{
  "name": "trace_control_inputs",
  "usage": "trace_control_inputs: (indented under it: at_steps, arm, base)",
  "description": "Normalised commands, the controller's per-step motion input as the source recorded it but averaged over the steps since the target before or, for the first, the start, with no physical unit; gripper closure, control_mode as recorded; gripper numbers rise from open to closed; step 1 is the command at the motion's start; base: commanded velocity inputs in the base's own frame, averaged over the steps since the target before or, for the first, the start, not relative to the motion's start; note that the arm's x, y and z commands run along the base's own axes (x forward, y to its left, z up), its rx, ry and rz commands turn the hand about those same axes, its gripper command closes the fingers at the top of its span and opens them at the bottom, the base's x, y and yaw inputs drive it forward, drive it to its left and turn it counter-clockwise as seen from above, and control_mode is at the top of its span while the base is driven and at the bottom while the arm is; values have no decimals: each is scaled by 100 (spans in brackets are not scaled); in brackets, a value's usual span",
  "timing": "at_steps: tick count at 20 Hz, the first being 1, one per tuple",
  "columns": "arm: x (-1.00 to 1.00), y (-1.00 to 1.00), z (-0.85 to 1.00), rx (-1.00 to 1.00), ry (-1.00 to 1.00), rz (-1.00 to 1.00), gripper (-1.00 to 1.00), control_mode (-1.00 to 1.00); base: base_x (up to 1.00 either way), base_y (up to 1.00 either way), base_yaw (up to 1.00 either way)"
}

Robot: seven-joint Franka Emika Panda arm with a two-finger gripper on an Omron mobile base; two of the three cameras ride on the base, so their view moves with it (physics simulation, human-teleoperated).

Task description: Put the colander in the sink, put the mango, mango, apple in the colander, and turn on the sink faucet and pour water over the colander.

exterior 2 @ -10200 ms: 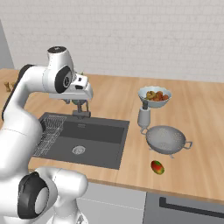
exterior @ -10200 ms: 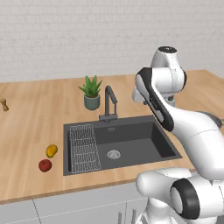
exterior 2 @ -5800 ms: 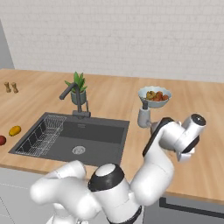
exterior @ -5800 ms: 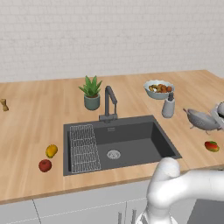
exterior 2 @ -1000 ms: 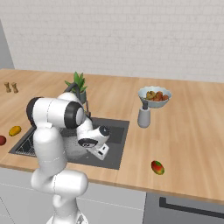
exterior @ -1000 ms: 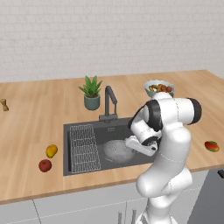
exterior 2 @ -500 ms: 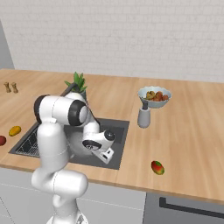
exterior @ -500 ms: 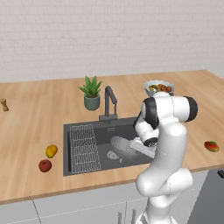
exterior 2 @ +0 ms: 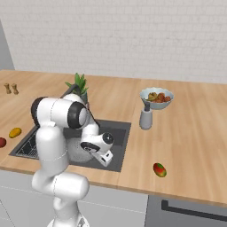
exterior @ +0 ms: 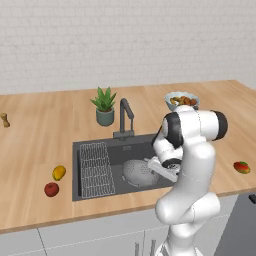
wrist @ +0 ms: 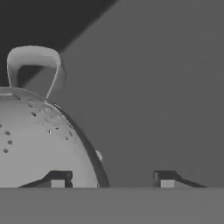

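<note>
Step in hand: the placing of the colander (exterior: pixel 139 172) in the sink (exterior: pixel 88 145). The colander is sitting low in the basin, right of the wire grid rack (exterior: pixel 95 169) and below the sink faucet (exterior: pixel 125 118), so this step is looking all but finished.

Gripper (wrist: pixel 113 178): the fingers (wrist: pixel 57 179) are standing apart in the hand view. One tip is showing in front of the colander wall, the other over bare basin floor, with the colander's rim running between them. They are straddling the rim; whether a pad is touching the metal cannot be told. One loop handle of the colander is showing at the far side of that view.

Fruit, all on the counter (exterior: pixel 40 130): the apple (exterior: pixel 51 189) and one mango (exterior: pixel 59 172) are lying just beside each other left of the sink. The other mango (exterior: pixel 241 167) is lying well apart from them, on the right.

Other items: a potted plant (exterior: pixel 104 105) is standing behind the faucet; a pale bowl of food (exterior: pixel 181 100) and a soap dispenser (exterior 2: pixel 146 116) are standing right of the sink.

Next move, as a judgement: lifting the hand clear of the basin without snagging the rim, then reaching for one of the fruits. No water is running.
</note>
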Motion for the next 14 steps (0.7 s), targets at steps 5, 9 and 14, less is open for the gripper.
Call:
trace_control_inputs:
  at_steps: [5, 9, 14]
  arm:
    - [-24, 9, 55, 6, -4, -9, -100, -100]
    - [-39, 0, 92, 13, -3, -8, -100, -100]
    - [-26, 0, 100, 10, 1, -3, -100, -100]
  base:
    - [0, 0, 0]
    - [0, 0, 0]
    - [0, 0, 0]
